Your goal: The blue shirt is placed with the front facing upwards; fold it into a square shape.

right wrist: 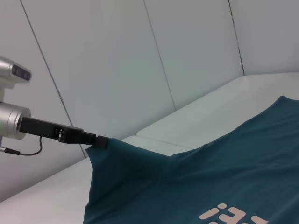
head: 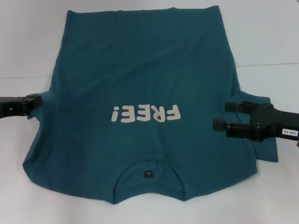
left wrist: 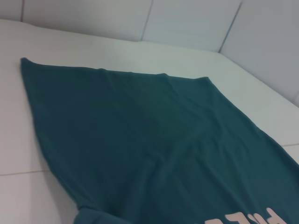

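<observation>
Blue shirt [head: 140,70] spread out on the white table [head: 271,37], front up, with the white "FREE!" print [head: 145,113] in the middle.

Looks soft, thin and floppy. Light too, most likely. Not slippery, and nothing to break. Probably sags and wrinkles when lifted by one spot only. Best to pinch at the edges and corners: a sleeve, a shoulder, or a corner of the hem [head: 140,9]. Better with two holds at once, one on each side of the print, to keep the cloth smooth.

Long way of the shirt: from the robot outward, straight through the print. Collar [head: 147,163] on the robot's side of the print, with a small dark label [head: 147,174] inside. Hem on the far side of the print. Letters upside down from the robot's head.

Left gripper [head: 32,102] out to the left of the print, at the sleeve edge. Closed tight on a bit of the sleeve, with the cloth pulled up into a little peak there, clear from the right wrist view [right wrist: 100,141].

Right gripper [head: 224,116] just to the right of the print, over the other sleeve side. Fingers apart, with nothing between them.
</observation>
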